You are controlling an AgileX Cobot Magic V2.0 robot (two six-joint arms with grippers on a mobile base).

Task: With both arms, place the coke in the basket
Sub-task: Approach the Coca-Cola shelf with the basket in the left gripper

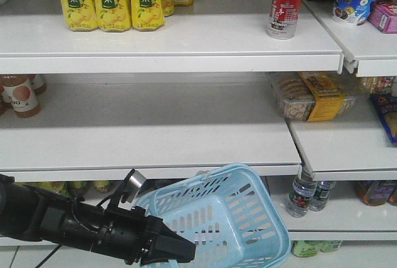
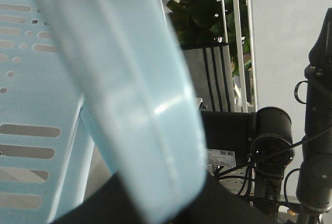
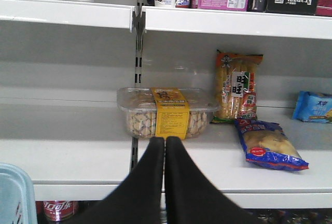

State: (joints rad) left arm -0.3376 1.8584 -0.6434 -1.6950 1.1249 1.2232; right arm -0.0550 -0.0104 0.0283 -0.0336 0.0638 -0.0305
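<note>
**Coke on the top shelf, basket held at the left gripper**

Front view: one coke (image 1: 286,4) stood upright on the top shelf (image 1: 186,41), near that board's right end and well apart from both grippers. To its left stood three yellow bottles (image 1: 110,0) in a front row, with more partly seen behind them. On the middle shelf were one clear cookie tray (image 1: 313,96) with a yellow band and, at the far left, three brown-capped bottles (image 1: 22,96). On the bottom shelf, two small water bottles (image 1: 309,196) stood side by side. One basket (image 1: 217,218) hung tilted below the middle shelf, with its opening turned towards the camera. The left gripper (image 1: 180,252) reached in from the lower left, its pointed tip at the basket's near rim.

Left wrist view: a pale blue band of the basket crossed right in front of the lens, with the gripper's black body directly beneath it. The left gripper looked clamped on the basket.

Right wrist view: the right gripper (image 3: 165,141) had its two black fingers pressed together with nothing between them. It pointed at the cookie tray. Three snack bags lay to the tray's right: one orange pack (image 3: 238,86) leaning upright, one blue-and-red bag (image 3: 267,146) lying flat and one light blue pack (image 3: 314,107). A corner of the basket showed at the lower left.
</note>
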